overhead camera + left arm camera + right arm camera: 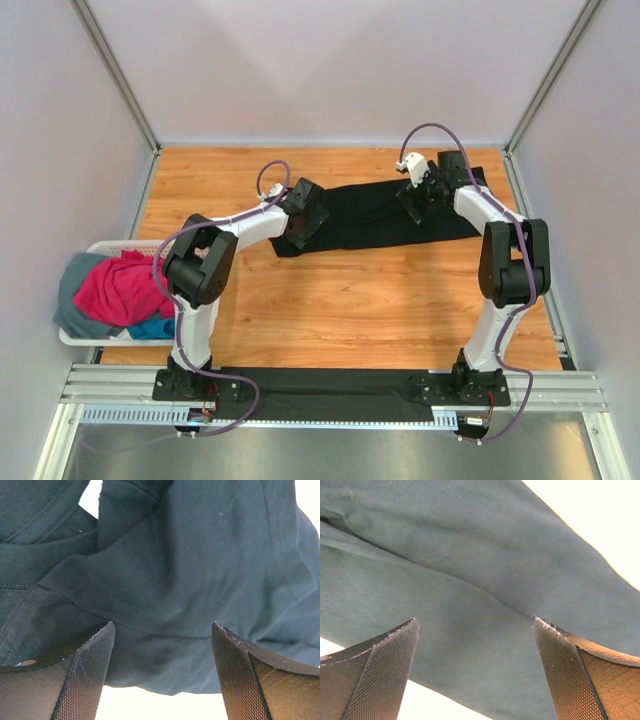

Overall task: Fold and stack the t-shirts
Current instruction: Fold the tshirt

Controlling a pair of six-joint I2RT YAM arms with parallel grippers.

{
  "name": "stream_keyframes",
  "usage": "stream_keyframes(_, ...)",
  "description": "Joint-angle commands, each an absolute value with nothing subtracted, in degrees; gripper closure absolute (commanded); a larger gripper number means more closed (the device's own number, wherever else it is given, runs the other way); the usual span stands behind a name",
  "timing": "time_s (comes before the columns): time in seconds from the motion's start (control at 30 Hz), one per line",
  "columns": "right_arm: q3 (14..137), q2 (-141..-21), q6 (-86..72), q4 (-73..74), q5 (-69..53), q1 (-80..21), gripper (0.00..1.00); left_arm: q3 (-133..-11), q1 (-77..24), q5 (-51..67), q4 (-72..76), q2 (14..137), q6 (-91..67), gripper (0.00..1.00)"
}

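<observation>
Top external view: a black t-shirt [370,215] lies folded into a long band across the far half of the wooden desk [350,310]. The left end effector [303,222] hangs over its left end and the right end effector [418,200] over its right part. At the desk's left edge, a white slotted basket [95,247] holds a magenta-pink t-shirt [115,290], a blue t-shirt [152,328] and a grey t-shirt [75,280], all crumpled together.

Left wrist view: the left end effector's jaws stand wide apart and hold nothing, with rumpled black cloth and a seam just beyond them.

Right wrist view: the right end effector is also spread wide and empty over smooth black cloth with one crease.
</observation>
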State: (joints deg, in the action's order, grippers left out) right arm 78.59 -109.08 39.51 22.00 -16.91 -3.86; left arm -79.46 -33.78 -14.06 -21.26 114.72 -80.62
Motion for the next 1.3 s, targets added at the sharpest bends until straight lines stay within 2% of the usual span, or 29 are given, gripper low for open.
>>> stream_keyframes(0.0, 77.4, -108.5, 51.1, 15.8, -18.1, -4.1, 0.02, -82.1, -33.7, -19.4, -25.7, 115.8, -84.2, 0.15)
stream_keyframes(0.13, 76.8, -111.5, 54.7, 15.5, -16.9, -4.0, 0.01, -85.2, -33.0, -21.2, -30.3, 118.2, -85.5, 0.15)
stream_keyframes(0.37, 80.2, -114.7, 54.8, 22.8, -24.5, -4.3, 0.02, -94.6, -31.3, -21.4, -40.6, 123.9, -84.5, 0.15)
stream_keyframes(0.53, 78.9, -113.1, 55.1, 29.6, -21.8, -6.3, 0.05, -97.6, -28.8, -19.1, -36.3, 126.5, -77.5, 0.15)
stream_keyframes(0.67, 73.9, -111.0, 52.7, 32.7, -17.0, -10.7, 0.05, -107.3, -27.8, -17.8, -40.2, 131.4, -70.9, 0.15)
stream_keyframes(0.73, 72.0, -109.7, 50.0, 35.4, -17.2, -12.6, 0.05, -111.5, -27.6, -17.3, -39.8, 133.8, -67.4, 0.15)
stream_keyframes(0.77, 71.4, -109.1, 47.2, 36.7, -18.1, -13.6, 0.0, -112.5, -27.6, -16.5, -38.4, 134.5, -65.8, 0.15)
stream_keyframes(0.97, 61.9, -102.0, 41.5, 36.1, -12.4, -25.5, 0.0, -120.2, -27.2, -13.0, -34.2, 139.7, -59.2, 0.15)
stream_keyframes(1.27, 63.3, -102.0, 7.9, 30.7, -12.5, -33.0, 0.0, -128.1, -27.2, -5.2, -25.7, 146.1, -56.4, 0.14)
